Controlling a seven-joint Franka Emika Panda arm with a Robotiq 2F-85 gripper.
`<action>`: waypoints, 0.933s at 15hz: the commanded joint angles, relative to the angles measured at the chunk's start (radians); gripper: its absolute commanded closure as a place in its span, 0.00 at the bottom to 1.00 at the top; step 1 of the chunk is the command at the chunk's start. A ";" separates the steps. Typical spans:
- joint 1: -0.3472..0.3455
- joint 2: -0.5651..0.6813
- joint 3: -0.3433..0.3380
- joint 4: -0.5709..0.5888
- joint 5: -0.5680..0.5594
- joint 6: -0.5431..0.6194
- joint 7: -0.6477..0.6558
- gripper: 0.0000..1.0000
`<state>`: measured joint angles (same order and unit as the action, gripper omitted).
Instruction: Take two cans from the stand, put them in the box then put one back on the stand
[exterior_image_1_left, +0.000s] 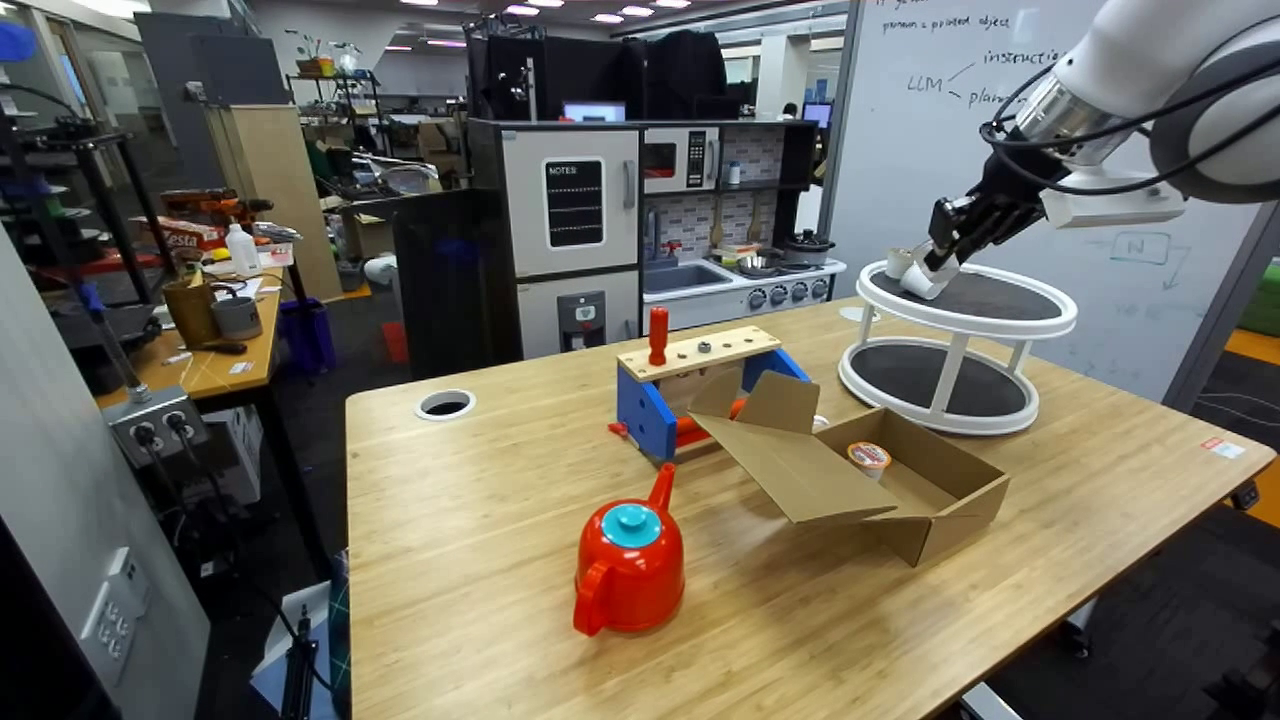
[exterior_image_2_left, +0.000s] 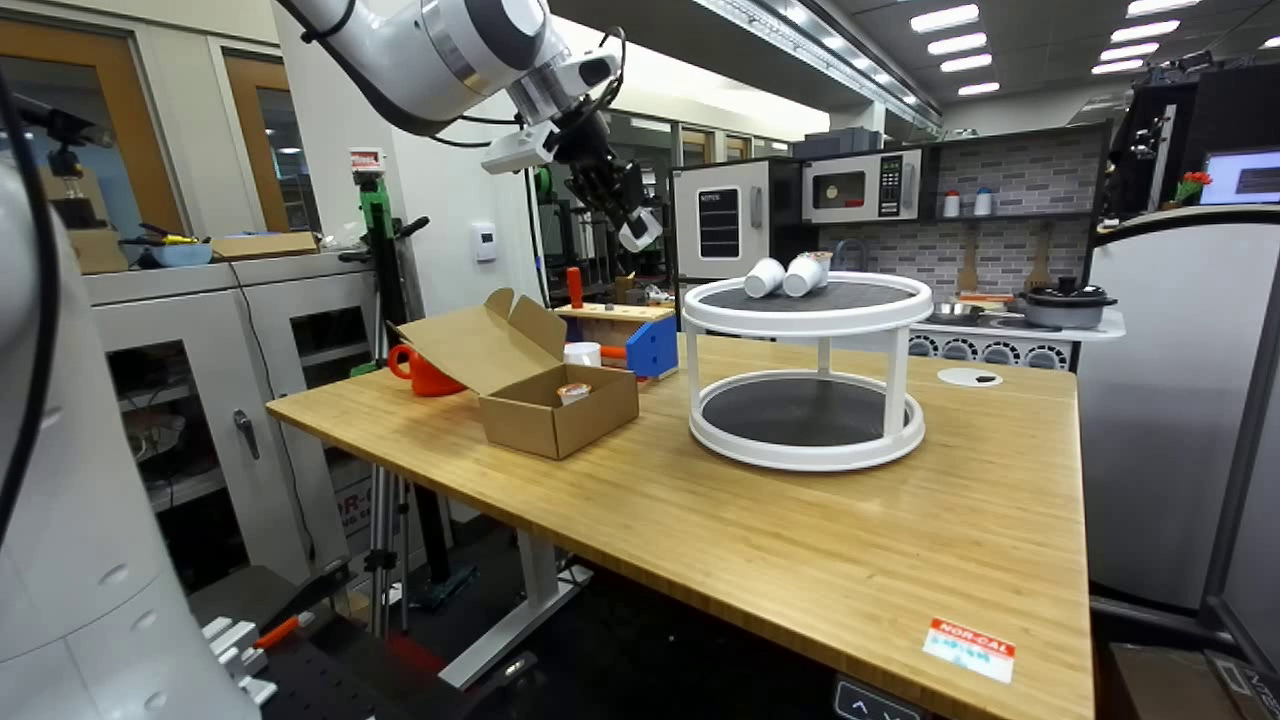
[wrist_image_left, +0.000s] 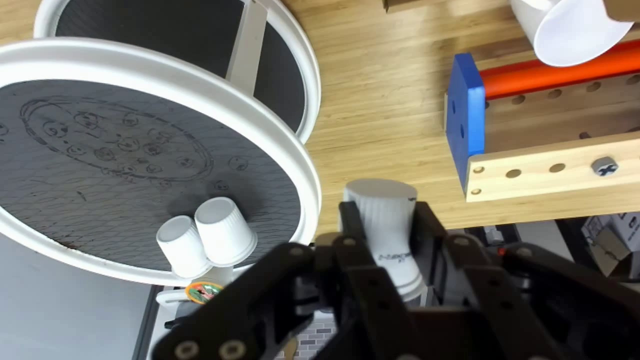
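Note:
My gripper (wrist_image_left: 385, 212) is shut on a small white can (wrist_image_left: 384, 230), tilted between the fingers. In an exterior view the gripper (exterior_image_2_left: 630, 208) holds this can (exterior_image_2_left: 641, 232) in the air, apart from the stand. The white round two-tier stand (exterior_image_2_left: 810, 322) has two cans (exterior_image_2_left: 764, 277) lying on its upper shelf and one upright behind them. The lying cans (wrist_image_left: 225, 231) show beside the stand's rim (wrist_image_left: 280, 127) in the wrist view. The open brown box (exterior_image_1_left: 965, 515) holds one can (exterior_image_1_left: 868, 460) with a printed lid; both exterior views show it.
A blue-and-wood toy rack (exterior_image_1_left: 700, 360) with a red peg stands behind the box. A white cup (exterior_image_2_left: 583, 353) is between them. A red teapot (exterior_image_1_left: 632, 560) with a blue lid stands on the table (exterior_image_1_left: 480, 560). The box's lid is raised towards the teapot side.

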<state>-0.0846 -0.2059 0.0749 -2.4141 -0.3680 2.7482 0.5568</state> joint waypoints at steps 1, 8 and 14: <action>-0.023 -0.011 0.020 -0.010 -0.008 0.019 0.031 0.93; 0.081 -0.071 -0.053 -0.027 0.346 -0.070 -0.289 0.93; 0.073 -0.130 -0.078 -0.029 0.432 -0.204 -0.397 0.93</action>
<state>-0.0236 -0.3007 0.0030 -2.4330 0.0308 2.6005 0.1965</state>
